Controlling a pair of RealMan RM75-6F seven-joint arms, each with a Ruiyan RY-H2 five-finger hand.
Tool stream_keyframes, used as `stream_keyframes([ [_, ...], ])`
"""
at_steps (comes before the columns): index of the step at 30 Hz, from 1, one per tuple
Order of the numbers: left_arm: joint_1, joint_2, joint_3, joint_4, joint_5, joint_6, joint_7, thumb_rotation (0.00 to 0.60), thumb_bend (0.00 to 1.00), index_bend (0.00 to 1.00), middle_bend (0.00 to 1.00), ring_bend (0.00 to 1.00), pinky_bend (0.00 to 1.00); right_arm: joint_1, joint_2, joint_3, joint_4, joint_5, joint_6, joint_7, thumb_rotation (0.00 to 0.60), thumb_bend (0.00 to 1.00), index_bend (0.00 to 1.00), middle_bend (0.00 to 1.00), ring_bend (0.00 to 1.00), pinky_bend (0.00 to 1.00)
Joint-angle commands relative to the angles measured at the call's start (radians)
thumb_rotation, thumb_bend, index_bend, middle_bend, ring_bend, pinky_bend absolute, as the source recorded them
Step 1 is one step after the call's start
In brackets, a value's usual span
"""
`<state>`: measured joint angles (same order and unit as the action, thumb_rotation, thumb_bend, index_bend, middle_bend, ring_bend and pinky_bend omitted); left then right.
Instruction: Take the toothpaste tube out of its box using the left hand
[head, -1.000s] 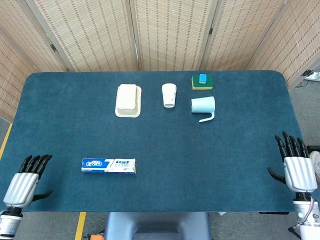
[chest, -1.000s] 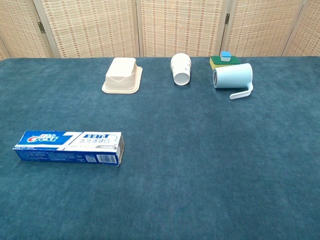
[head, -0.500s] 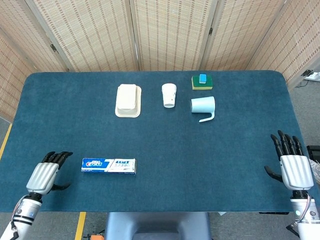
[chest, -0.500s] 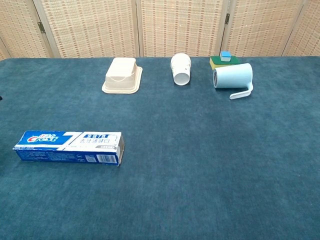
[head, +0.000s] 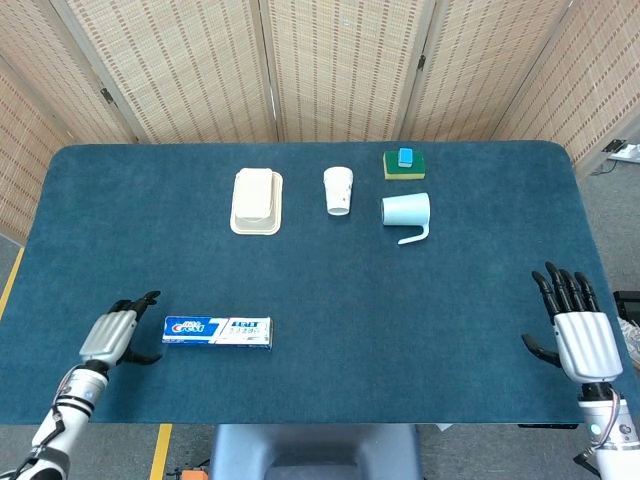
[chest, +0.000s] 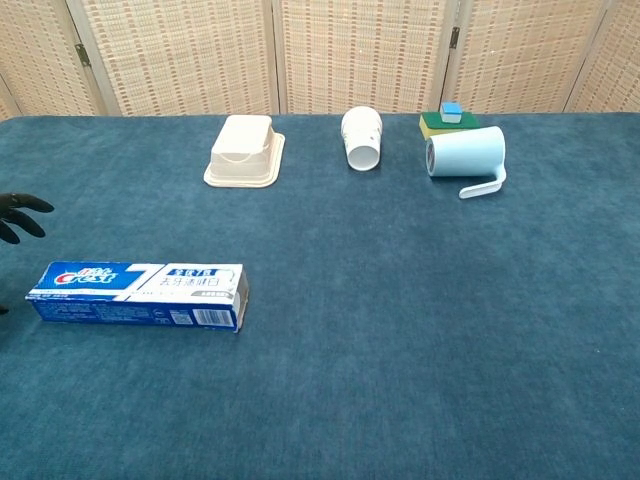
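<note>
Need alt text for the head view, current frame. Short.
Overhead view of a blue table: the left robot hand, fingers apart, sits just left of a toothpaste box lying flat, not touching it. The right robot hand is open at the table's right edge. A cream tray, paper cup, mug and sponge sit farther back.

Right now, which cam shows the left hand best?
Head view. The whole left hand shows there with its wrist, fingers apart, holding nothing, just left of the toothpaste box. The chest view catches only dark fingertips at the left frame edge, above the box's end.
</note>
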<state>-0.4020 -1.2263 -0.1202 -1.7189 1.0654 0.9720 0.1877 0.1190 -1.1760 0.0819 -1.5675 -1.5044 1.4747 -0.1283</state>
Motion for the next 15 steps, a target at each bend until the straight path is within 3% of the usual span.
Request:
stream_keyframes([
  [1,-0.028,-0.038,0.0,0.042,-0.033,-0.03,0.01,0.6,0.17,0.09,0.21,0.21,0.13,-0.003,0.004,-0.001,0.003,-0.005,0.008,0.015,0.6,0.25,0.0,0.0,0.0,0.0],
  [15,-0.041,-0.116,0.013,0.101,-0.037,0.042,0.057,0.6,0.17,0.17,0.28,0.3,0.13,-0.005,0.007,-0.008,0.0,-0.014,0.008,0.016,0.6,0.25,0.0,0.0,0.0,0.0],
])
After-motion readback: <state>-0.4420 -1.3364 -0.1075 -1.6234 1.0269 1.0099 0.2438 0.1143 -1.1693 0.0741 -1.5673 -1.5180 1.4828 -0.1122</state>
